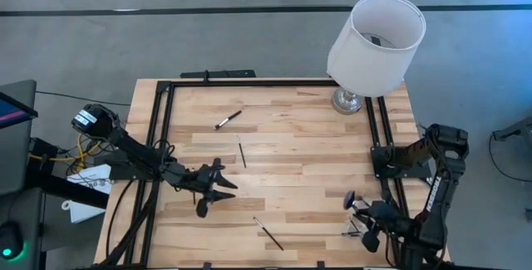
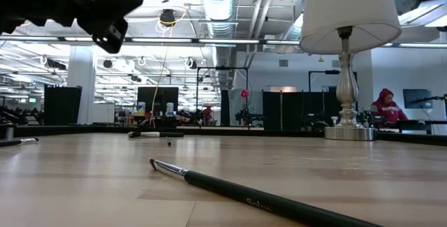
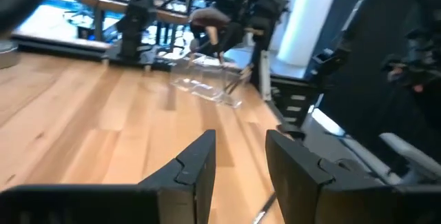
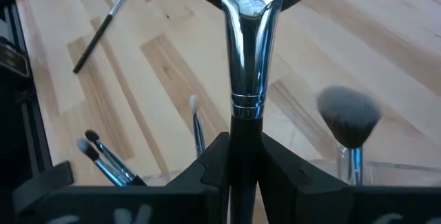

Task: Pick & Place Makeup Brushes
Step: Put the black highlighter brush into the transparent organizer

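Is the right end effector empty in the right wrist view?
No, the right end effector is closed on a makeup brush with a silver ferrule.

Table w/ lamp at far right corner. Four brushes lie loose: one at left under left arm, one far-centre-left, one mid-table just nearer than it, one near front edge, centre. Left gripper over table's left-front part. Right gripper at front right, by a cluster of upright brushes.
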`<move>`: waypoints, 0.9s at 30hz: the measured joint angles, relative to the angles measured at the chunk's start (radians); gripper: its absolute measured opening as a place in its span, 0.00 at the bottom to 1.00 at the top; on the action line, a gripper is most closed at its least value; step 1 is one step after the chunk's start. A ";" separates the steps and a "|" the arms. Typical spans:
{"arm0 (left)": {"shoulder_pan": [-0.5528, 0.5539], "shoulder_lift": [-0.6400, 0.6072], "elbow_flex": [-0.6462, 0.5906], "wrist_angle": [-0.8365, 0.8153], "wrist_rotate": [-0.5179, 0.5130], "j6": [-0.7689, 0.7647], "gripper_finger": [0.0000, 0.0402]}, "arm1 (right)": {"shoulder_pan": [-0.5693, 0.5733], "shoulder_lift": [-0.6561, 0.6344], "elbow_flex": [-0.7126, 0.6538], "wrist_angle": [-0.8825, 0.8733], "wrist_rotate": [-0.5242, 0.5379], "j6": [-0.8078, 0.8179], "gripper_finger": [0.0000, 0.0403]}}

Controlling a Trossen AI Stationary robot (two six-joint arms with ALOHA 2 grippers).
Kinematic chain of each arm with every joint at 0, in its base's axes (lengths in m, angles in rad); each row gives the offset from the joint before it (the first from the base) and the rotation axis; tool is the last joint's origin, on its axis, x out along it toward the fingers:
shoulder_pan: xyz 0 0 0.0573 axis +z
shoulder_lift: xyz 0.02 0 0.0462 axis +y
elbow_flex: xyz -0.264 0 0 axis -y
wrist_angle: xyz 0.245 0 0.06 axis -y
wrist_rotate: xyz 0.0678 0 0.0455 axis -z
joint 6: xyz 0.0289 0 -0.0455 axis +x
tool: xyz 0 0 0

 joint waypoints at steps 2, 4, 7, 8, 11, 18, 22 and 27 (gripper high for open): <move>0.000 0.000 -0.007 -0.004 -0.021 -0.009 0.31 | 0.003 0.000 0.000 -0.003 0.000 0.000 0.12; 0.000 0.000 -0.016 -0.015 -0.033 -0.023 0.31 | 0.003 0.000 0.000 -0.005 0.000 -0.001 0.12; 0.000 0.000 -0.023 -0.050 -0.045 -0.047 0.31 | 0.002 0.000 0.000 -0.002 -0.013 0.000 0.12; 0.000 0.000 -0.025 -0.067 -0.046 -0.062 0.31 | 0.002 0.000 0.000 -0.002 -0.022 -0.001 0.12; 0.002 0.000 -0.029 -0.136 -0.047 -0.104 0.31 | 0.002 0.000 0.000 -0.001 -0.050 0.000 0.13; 0.003 0.000 -0.029 -0.216 -0.060 -0.180 0.32 | 0.002 0.000 0.000 0.000 -0.066 0.008 0.17; 0.003 0.000 -0.029 -0.217 -0.060 -0.183 0.32 | 0.002 0.000 0.000 0.002 -0.085 0.016 0.20; 0.003 0.000 -0.028 -0.238 -0.060 -0.191 0.32 | 0.002 0.000 0.000 0.002 -0.100 0.016 0.22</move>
